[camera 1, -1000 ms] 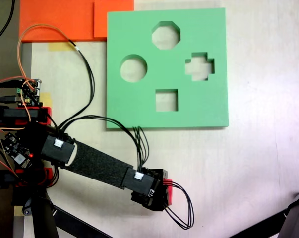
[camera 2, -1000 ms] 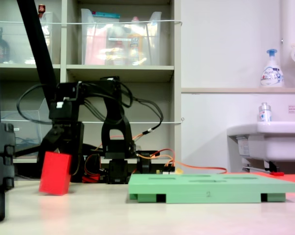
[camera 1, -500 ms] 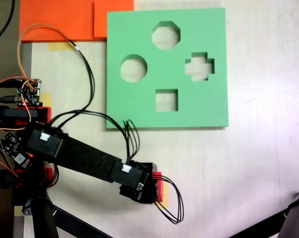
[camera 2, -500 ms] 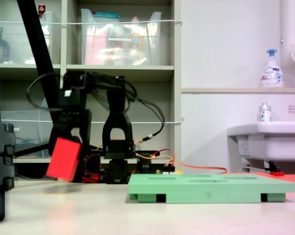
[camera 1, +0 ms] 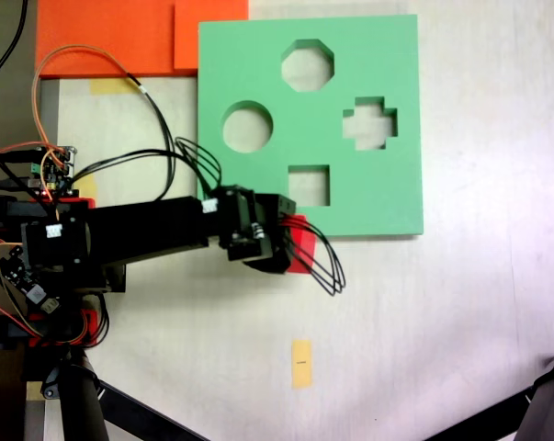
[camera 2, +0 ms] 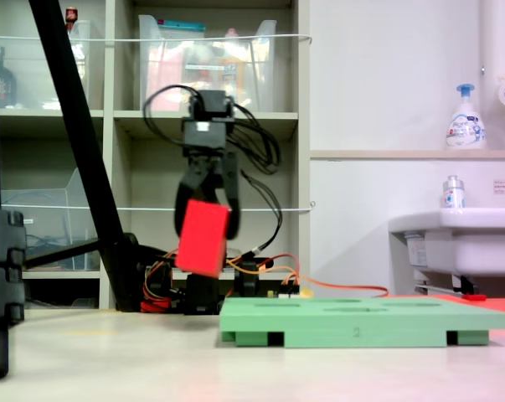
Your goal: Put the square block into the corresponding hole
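Since a second ago the arm has swung from the table's near side up toward the green board, and the red block has risen from just above the tabletop to well above it. A yellow strip [camera 1: 300, 363] now lies uncovered on the table, below the board in the first exterior view.

The gripper [camera 2: 207, 219] is clamped on the block [camera 2: 202, 238], its two black jaws pressed on opposite flat faces near the block's top. In the second exterior view the block hangs tilted, one lower corner leading, above and just to the second exterior view's left of the board [camera 2: 361, 323]. In the first exterior view only a red sliver of the block [camera 1: 301, 246] shows past the gripper [camera 1: 278, 241], at the board's [camera 1: 387, 202] lower edge, a little below and to the first exterior view's left of the square hole [camera 1: 308, 186].

The block looks light and stiff, with matte faces that should not slip much. The present hold on two parallel faces looks like the right one, but the tilt would need levelling, because the hole appears only about as wide as the block. The foam board looks soft and light, so a corner pressed on its rim might dent it or push it along the table.

Black cables loop from the gripper, and the arm's base stands off the board's edge toward the first exterior view's left.
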`<action>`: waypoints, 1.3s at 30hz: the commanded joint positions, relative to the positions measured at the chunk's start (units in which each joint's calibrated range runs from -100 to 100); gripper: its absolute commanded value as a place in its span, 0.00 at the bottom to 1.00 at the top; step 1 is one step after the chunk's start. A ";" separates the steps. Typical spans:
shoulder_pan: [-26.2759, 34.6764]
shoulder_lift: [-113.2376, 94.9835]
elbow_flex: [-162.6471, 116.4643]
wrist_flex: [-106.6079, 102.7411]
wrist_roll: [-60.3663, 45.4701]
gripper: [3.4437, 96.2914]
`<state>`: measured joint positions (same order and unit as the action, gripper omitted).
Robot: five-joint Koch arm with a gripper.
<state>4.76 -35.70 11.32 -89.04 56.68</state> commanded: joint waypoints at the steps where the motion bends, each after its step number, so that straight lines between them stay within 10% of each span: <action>1: 2.74 3.02 4.53 5.60 4.00 0.20; 39: 9.52 32.91 19.49 -4.80 8.11 0.23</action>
<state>13.75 -2.60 29.25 -91.39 64.69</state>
